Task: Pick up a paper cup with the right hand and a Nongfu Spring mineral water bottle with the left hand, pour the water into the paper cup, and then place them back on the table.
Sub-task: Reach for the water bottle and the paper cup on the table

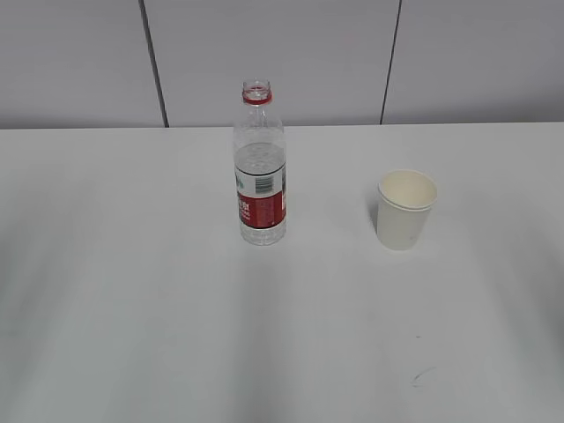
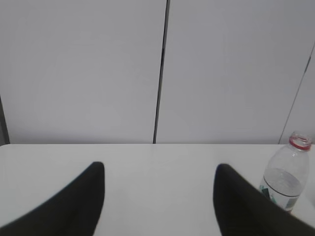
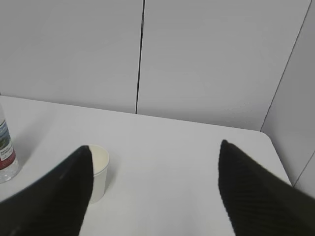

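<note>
The Nongfu Spring bottle (image 1: pixel 261 167) stands upright and uncapped on the white table (image 1: pixel 132 291), with water up to about its shoulder. The paper cup (image 1: pixel 405 209) stands upright to its right, apart from it. Neither arm shows in the exterior view. In the left wrist view my left gripper (image 2: pixel 160 169) is open and empty, with the bottle (image 2: pixel 287 177) beyond its right finger. In the right wrist view my right gripper (image 3: pixel 155 150) is open and empty; the cup (image 3: pixel 99 172) sits partly behind its left finger, and the bottle (image 3: pixel 6 152) is at the left edge.
A small dark scuff mark (image 1: pixel 421 377) lies on the table near the front right. A grey panelled wall (image 1: pixel 282 53) runs along the table's far edge. The table's right corner (image 3: pixel 263 135) shows in the right wrist view.
</note>
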You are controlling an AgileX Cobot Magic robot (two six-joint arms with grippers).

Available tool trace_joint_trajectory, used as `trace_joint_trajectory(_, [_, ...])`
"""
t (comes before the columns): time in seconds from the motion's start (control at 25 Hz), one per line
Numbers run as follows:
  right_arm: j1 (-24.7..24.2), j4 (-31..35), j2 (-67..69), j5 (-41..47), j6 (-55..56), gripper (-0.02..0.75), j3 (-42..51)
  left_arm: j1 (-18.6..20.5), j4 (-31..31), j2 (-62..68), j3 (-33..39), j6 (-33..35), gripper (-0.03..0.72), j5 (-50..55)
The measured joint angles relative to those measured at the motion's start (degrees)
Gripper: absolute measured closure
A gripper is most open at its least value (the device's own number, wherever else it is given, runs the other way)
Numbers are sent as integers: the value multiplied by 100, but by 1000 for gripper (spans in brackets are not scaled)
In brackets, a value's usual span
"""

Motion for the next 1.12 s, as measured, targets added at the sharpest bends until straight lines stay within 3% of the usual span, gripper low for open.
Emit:
trace_joint_trajectory(0.2, [11,0,853,-545,0,148,0,-108,48,751,0,0,252,-637])
trace_joint_trajectory(0.68, [11,13,2941,-2316,0,148,0,-1083,414,2598,0,0,252,-2250])
trace_joint_trajectory(1.12, [11,-330,4392,-3610,374,148,0,-1577,414,4475,0,-169,252,-3868])
